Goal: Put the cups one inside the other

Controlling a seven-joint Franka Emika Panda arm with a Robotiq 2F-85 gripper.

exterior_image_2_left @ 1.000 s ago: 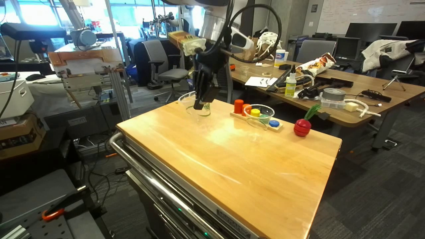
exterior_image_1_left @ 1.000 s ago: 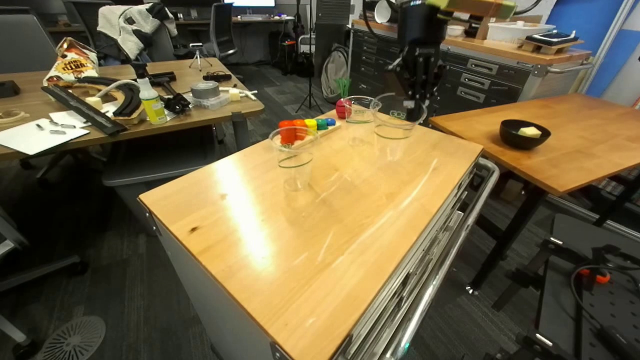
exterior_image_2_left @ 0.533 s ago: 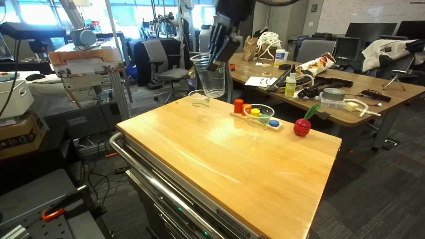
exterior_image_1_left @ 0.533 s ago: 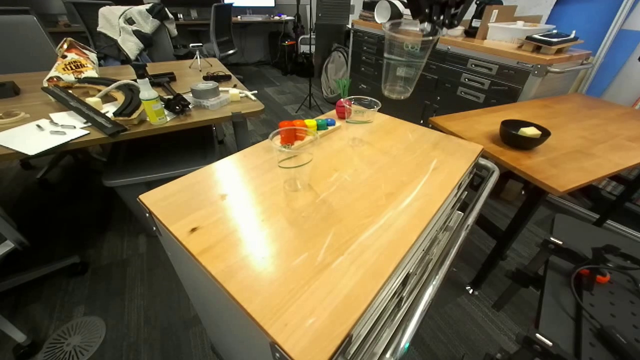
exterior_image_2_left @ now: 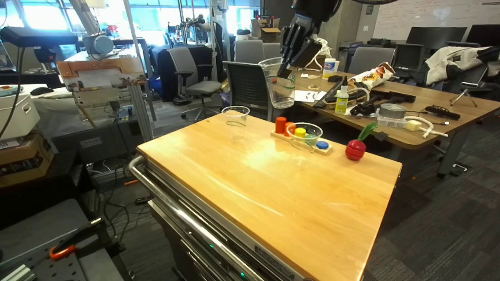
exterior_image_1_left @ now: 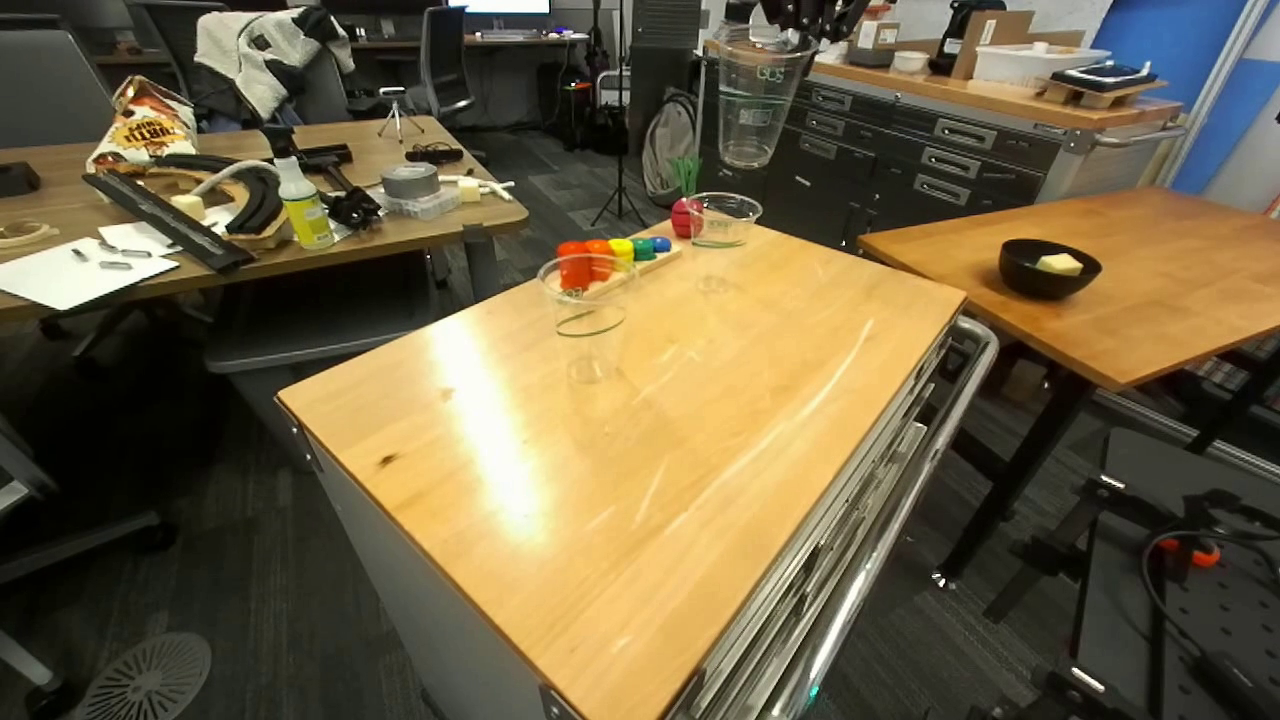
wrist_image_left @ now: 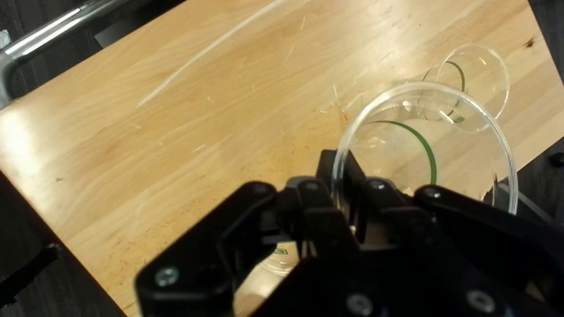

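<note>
Holds a tilted cup (exterior_image_2_left: pixel 278 90), rim-pinched, in the gripper (wrist_image_left: pixel 341 165) — probably meant for a standing cup (wrist_image_left: pixel 471 88) at seven or eight o'clock from there in the wrist view.

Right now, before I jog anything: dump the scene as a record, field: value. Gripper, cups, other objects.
gripper: shut on one wall of held cup, at the rim
held cup: off the worktop, mouth up, slightly tilted
cup A: upright on worktop
cup B: upright on worktop, apart from cup A
nested: none
other on worktop: peg toy, radish toy
side table: bowl with pale block inside
</note>
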